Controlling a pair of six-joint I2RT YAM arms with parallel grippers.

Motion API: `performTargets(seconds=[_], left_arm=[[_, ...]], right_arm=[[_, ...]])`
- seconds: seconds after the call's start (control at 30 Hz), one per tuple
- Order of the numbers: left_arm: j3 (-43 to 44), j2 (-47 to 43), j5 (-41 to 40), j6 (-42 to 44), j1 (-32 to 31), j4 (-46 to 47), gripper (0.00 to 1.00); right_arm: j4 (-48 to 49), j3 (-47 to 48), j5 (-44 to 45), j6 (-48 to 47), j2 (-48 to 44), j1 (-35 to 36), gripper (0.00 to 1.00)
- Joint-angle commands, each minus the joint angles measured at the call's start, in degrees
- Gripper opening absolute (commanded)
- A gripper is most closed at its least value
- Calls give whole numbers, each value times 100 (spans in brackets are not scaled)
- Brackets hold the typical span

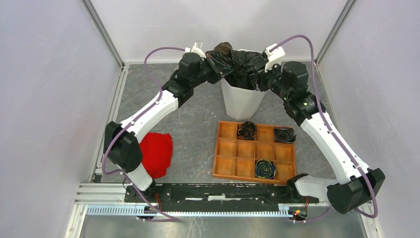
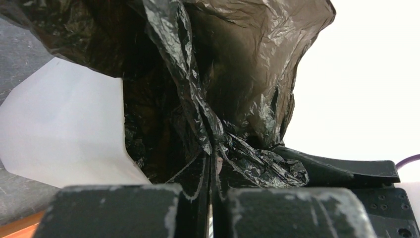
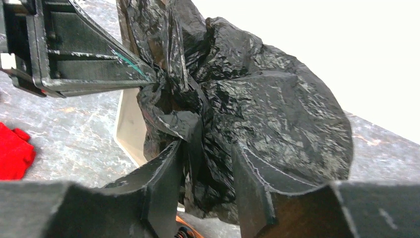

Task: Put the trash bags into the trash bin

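Grey table [image 1: 198,114] lies under both pincers. Orange-brown tray [image 1: 216,163] sits on the base side of the right pincer [image 3: 205,153], well apart from it. White trash bin [image 1: 241,101] stands upright between and just below the two pincers. Black trash bag [image 1: 237,62] is bunched over the bin's mouth, touching both. Red cloth [image 1: 156,153] is far back from the left pincer [image 2: 212,171], near its arm base. Three rolled bags [image 1: 246,130] are in separate tray cells.

Left pincer: clenched on bag film. Right pincer: jaws parted, film loose between them.
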Motion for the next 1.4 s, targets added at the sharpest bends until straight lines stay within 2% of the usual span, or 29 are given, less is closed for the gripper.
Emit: performTargets(seconds=[0.0, 0.23, 0.43, 0.6, 0.7, 0.83, 0.9, 1.03, 1.23, 1.37], left_arm=[[191, -343, 212, 470, 4, 97, 2], [-227, -613, 437, 659, 85, 321, 2], [-558, -832, 477, 851, 158, 406, 2], [-767, -907, 639, 924, 158, 459, 2], [-959, -1064, 637, 939, 159, 537, 2], [-1077, -1240, 605, 1012, 159, 483, 2], [-1099, -1267, 643, 1012, 159, 472, 2], [-1134, -1319, 673, 1012, 150, 471, 2], [-1199, -1359, 751, 1029, 143, 456, 2], [-1251, -1396, 773, 1039, 141, 427, 2]], right_arm=[[-248, 29, 256, -281, -349, -20, 52], [-451, 299, 282, -257, -907, -22, 76], [35, 90, 406, -168, -1423, -24, 87], [118, 380, 328, -203, -1105, -22, 90], [-34, 768, -77, -298, -621, -17, 90], [-195, 1353, -1302, -628, 105, -5, 89], [-412, 1718, -1564, -820, 461, 86, 86], [-700, 2098, -1078, -1114, 910, 357, 83], [-517, 2285, -181, -974, 1337, 400, 67], [-535, 2532, -216, -895, 1666, 402, 62]])
